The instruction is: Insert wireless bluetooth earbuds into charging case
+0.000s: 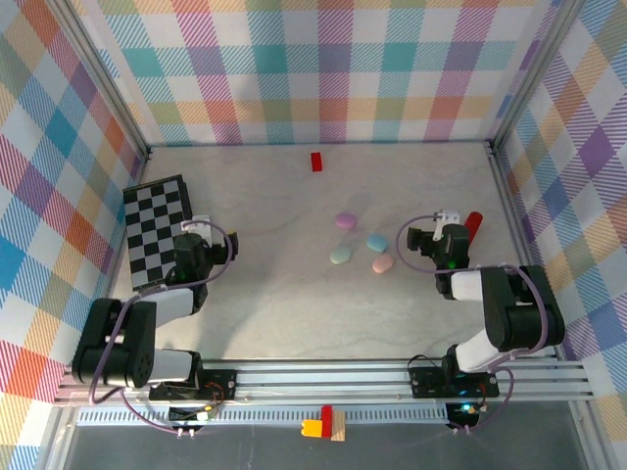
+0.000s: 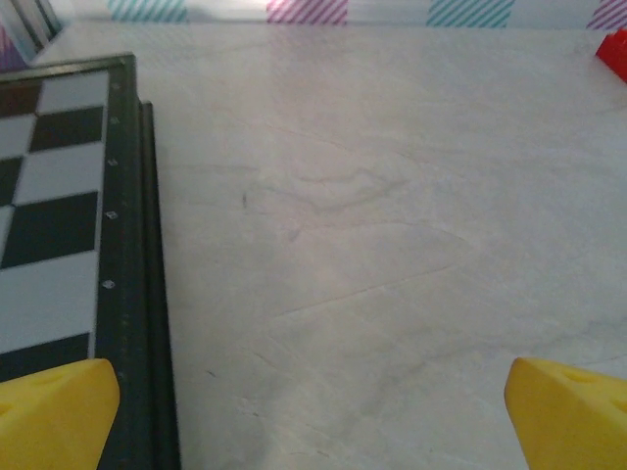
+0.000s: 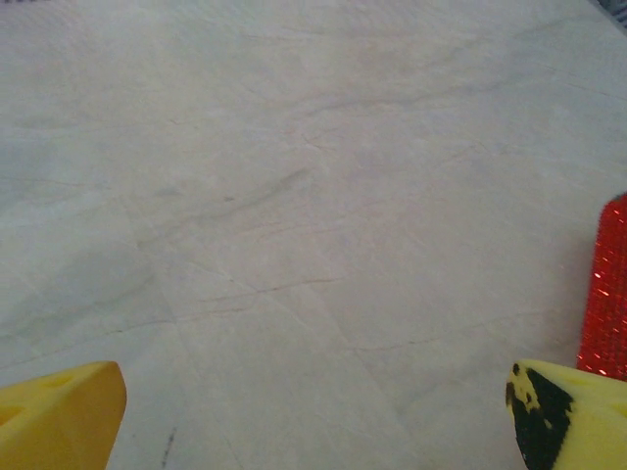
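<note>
Both arms are hovering above the pale table, and neither is holding anything. The left gripper is spread wide: in the left wrist view its yellow fingertips are sitting at the two bottom corners with bare table between them. One tip is showing over the dark frame of the checkerboard; whether it is touching the frame, I cannot tell.

The right gripper is likewise spread wide and grasping nothing. In its wrist view the yellow fingertips are standing far apart over bare table. A red glittery strip is lying just beside the right-hand tip.

The earbuds are lying in a loose cluster in the middle of the table, between the two grippers and closer to the right one. They are small pastel ovals: a lilac one farthest back, a light blue one, a mint one, and a pink one nearest the arms. Each is lying flat with its long side running roughly left to right. They are too small to tell which end is which.

A small red block is sitting well apart, near the back wall.
</note>
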